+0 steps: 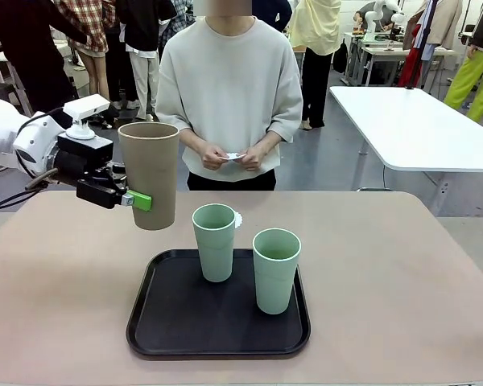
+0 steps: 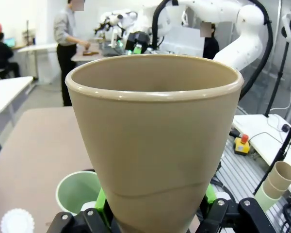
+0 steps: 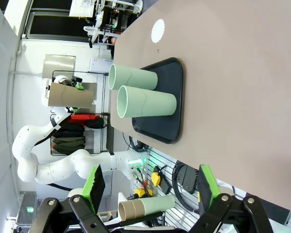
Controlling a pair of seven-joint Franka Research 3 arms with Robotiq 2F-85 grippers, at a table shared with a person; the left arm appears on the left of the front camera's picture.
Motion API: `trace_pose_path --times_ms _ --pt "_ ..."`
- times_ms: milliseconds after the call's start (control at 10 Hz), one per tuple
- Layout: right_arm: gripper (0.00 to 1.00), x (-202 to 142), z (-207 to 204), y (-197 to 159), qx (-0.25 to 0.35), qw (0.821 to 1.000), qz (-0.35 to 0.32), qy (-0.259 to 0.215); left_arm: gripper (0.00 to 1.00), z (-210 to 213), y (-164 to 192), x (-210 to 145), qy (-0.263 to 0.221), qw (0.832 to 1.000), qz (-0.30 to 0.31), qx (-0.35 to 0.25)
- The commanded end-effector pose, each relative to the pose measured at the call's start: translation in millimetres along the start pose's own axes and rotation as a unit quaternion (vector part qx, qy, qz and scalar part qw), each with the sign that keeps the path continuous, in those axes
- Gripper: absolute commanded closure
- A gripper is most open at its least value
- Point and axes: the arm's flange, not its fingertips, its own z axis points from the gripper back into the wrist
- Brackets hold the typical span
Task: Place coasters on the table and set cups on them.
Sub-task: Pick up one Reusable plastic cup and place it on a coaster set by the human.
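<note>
The table gives plenty of room, so space isn't the hazard. The crowding near the tray is. The tray's raised lip could catch a cup base that is dragged rather than lifted.

The brown cup hangs in the air left of the tray, clear of the tabletop. The left gripper is clamped on its lower part, green pads on either side. A hold that low on a tall tapered wall probably leaves the cup top-heavy. A quick swing or a hard touchdown could tip it in the pads or let it slide.

The rear green cup and the front green cup stand upright on the tray, near each other. The rear one lies roughly between the brown cup and its goal. A low, straight crossing would likely clip its rim and knock it into its neighbour.

The right gripper is spread wide with nothing between its fingers, well off from the cups, so it poses little threat.

The person's hands hold something small and white at the table's far side. A reach in at the wrong time could meet the cup.

One coaster lies flat on the table beyond the tray, apart from it. It looks thin and light, so an off-centre landing could shove it or leave the cup half off.
</note>
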Motion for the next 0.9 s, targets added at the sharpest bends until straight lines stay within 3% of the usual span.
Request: trace_pose_path --times_ms 0,100,300,500,800 --pt "0.0 0.9 0.5 0.2 0.008 1.0 0.003 -0.003 0.73 2.0 -1.3 1.0 -0.006 1.0 -0.001 -0.005" --pt "0.0 0.9 0.5 0.2 0.008 1.0 0.003 -0.003 0.17 0.0 0.0 0.0 0.0 1.0 0.0 0.0" --pt "0.0 0.9 0.5 0.2 0.008 1.0 0.003 -0.003 0.17 14.1 61.1 16.6 -0.051 0.998 0.006 -0.023" --pt "0.0 0.9 0.5 0.2 0.008 1.0 0.003 -0.003 0.17 12.9 93.0 32.2 -0.068 0.997 0.009 -0.025" --pt "0.0 0.9 0.5 0.2 0.008 1.0 0.003 -0.003 0.17 -6.3 139.9 25.2 -0.028 0.999 -0.019 -0.019"
